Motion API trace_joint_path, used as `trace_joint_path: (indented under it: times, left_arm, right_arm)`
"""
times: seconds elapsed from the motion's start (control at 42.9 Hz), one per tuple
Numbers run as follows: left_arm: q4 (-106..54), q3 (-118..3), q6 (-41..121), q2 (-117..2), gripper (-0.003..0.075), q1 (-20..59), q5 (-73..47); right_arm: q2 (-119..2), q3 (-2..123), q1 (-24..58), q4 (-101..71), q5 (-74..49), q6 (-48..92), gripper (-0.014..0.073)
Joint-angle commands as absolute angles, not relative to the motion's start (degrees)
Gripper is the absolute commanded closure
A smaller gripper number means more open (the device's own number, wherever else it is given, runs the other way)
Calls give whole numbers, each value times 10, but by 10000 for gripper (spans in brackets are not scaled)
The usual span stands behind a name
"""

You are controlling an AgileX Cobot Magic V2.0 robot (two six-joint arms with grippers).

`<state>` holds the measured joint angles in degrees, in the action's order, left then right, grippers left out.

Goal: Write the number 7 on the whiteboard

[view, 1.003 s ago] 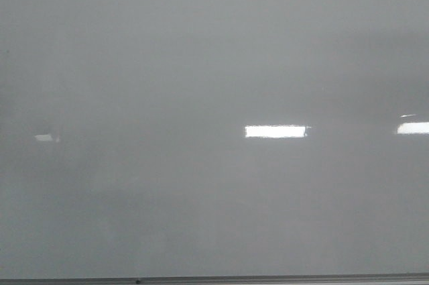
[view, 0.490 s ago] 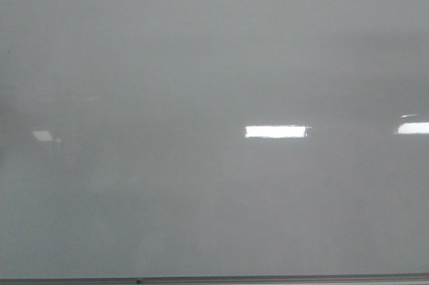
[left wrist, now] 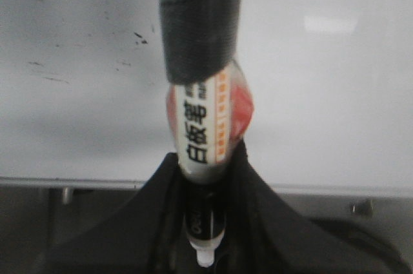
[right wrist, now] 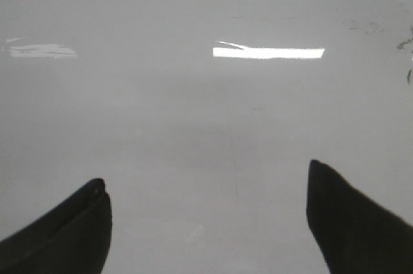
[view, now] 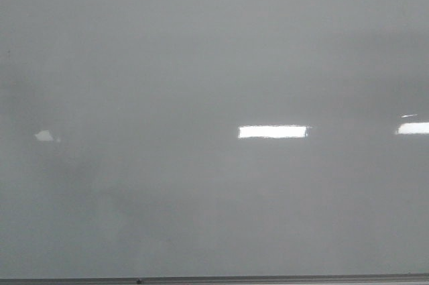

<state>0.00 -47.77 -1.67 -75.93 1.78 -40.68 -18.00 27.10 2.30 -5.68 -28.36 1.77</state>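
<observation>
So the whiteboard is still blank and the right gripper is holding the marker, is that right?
Not quite: the left gripper holds the marker, as the left wrist view shows. The right gripper is open and empty. The whiteboard is blank in the front view.

The whiteboard has a smooth, glossy pale grey face that mirrors bright rectangular light patches; a thin, duller grey frame edge runs along its lower side. In the left wrist view the board surface carries faint dark smudges. The marker looks like smooth plastic, with a shiny printed white-and-orange label, a black body and a wrap of matt dark tape at its far end. The left pincer appears matt black. The right pincer has the same matt black finish on its fingers.
</observation>
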Motion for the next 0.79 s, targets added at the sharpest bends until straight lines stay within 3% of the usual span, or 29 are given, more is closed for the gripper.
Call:
trace_joint_path:
  times: [0.0,0.327,0.607,0.77]
  left_arm:
    - [-9,-543,40,-740,639,49,-501]
    - [-94,-571,315,-666,639,254,-484]
    - [-105,-571,418,-614,639,444,-485]
    - [-105,-571,418,-613,639,500,-481]
  right_arm:
    - [-200,290,22,-55,-255,19,-39]
    - [-287,343,74,-67,-334,56,-39]
    - [-425,445,224,-216,-445,262,-39]
    - [-501,498,312,-309,-478,371,-39]
